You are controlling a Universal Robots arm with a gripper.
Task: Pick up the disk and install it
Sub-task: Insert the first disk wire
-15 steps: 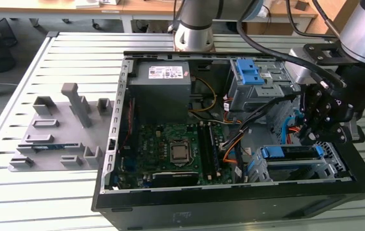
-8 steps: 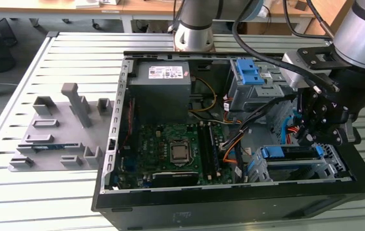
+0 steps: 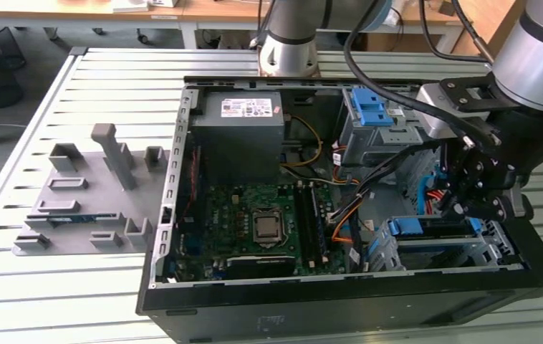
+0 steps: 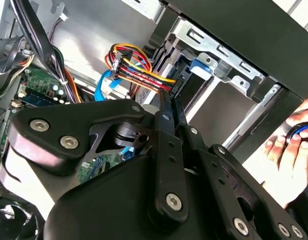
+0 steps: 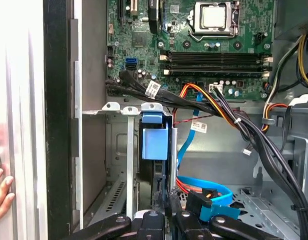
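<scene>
Gripper (image 3: pixel 477 204) above the drive bay of an open computer case (image 3: pixel 348 301).

The disk (image 3: pixel 431 228), metal in a blue plastic carrier, sits in the sheet-metal bay (image 5: pixel 118 150). The black gripper's fingers (image 4: pixel 166 120) appear nearly closed, most likely gripping something thin. Bundled cables (image 5: pixel 219 107) cross beside the bay. The green circuit board (image 3: pixel 262 222) lies near. A hand (image 4: pixel 294 150) shows outside the case.

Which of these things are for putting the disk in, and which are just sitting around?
For the job:
- the disk, sitting in the drive cage
- the gripper, close to it

Just sitting around:
- grey holder tray, at the exterior view's left
- grey metal box
- green circuit board
- person's hand
</scene>
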